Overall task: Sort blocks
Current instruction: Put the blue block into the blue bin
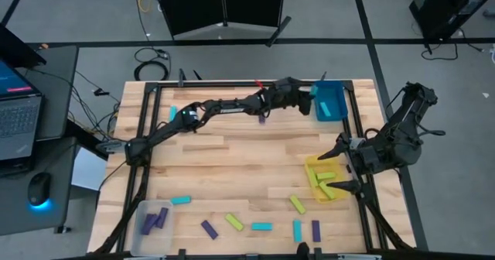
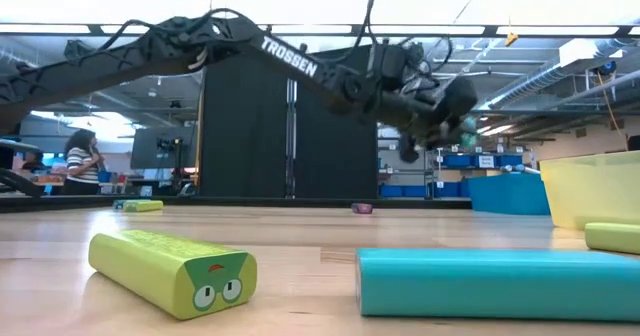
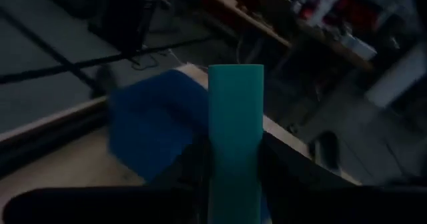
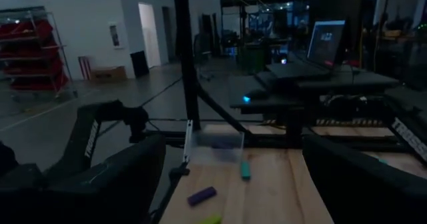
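The left arm stretches diagonally across the table from its base at the left edge to the far right corner, its forearm nearly straight and raised above the wood. Its left gripper (image 1: 308, 99) hangs just beside the blue tray (image 1: 331, 101), at the tray's left rim. In the left wrist view the 2 fingers (image 3: 193, 174) are clamped on a cyan block (image 3: 235, 127) that stands out lengthwise between them, pointing toward the blue tray (image 3: 150, 127). In the low view the same gripper (image 2: 440, 116) is held well above the tabletop.

Below the left arm's wrist, a small purple block (image 1: 262, 119) lies on the wood.

The right arm is folded back at the table's right edge, and its right gripper (image 1: 340, 167) hovers at the yellow tray (image 1: 312, 167) with its fingers spread wide apart, gripping nothing. Yellow-green blocks (image 1: 326, 181) lie inside that tray.

The clear tray (image 1: 138, 213) at the near left corner contains 2 purple blocks (image 1: 153, 220). Other blocks are scattered along the near edge: a cyan one (image 1: 180, 200) beside the clear tray, a purple one (image 1: 209, 229), a yellow-green one (image 1: 234, 222), another cyan one (image 1: 261, 227), and a yellow-green one (image 1: 297, 205) near the yellow tray. A further cyan block (image 1: 173, 113) lies at the far left, under the left arm.
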